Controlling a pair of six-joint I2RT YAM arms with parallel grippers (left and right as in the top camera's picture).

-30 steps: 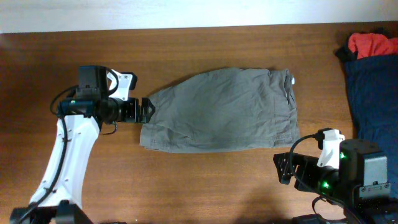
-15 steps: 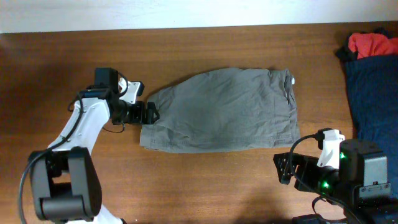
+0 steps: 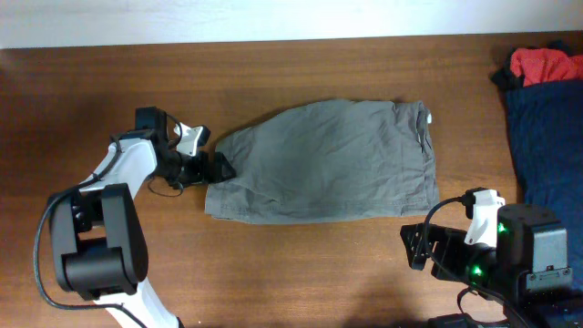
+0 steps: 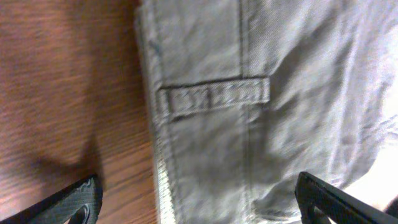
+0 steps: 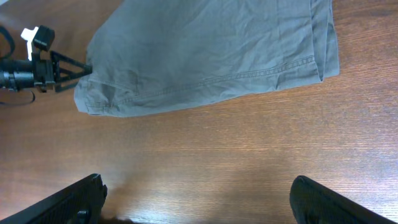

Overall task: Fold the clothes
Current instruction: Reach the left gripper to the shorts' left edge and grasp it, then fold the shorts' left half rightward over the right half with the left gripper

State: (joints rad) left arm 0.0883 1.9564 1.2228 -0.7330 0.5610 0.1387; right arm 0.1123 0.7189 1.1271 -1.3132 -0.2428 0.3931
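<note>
grey garment (image 3: 328, 164): flat and wrinkled, centre of overhead frame; white tag (image 3: 429, 118) at its upper right corner.
left gripper (image 3: 217, 167): at the garment's left edge, jaws wide. Wrist view: fingertips (image 4: 74, 199) straddle the hem and belt loop (image 4: 214, 96), gripping nothing.
right gripper (image 3: 414, 248): lower right of frame, jaws wide, over the table (image 3: 273, 264), near the garment's lower right corner, not touching.
navy garment (image 3: 547, 146): right edge.
red garment (image 3: 545, 62): upper right corner.
</note>
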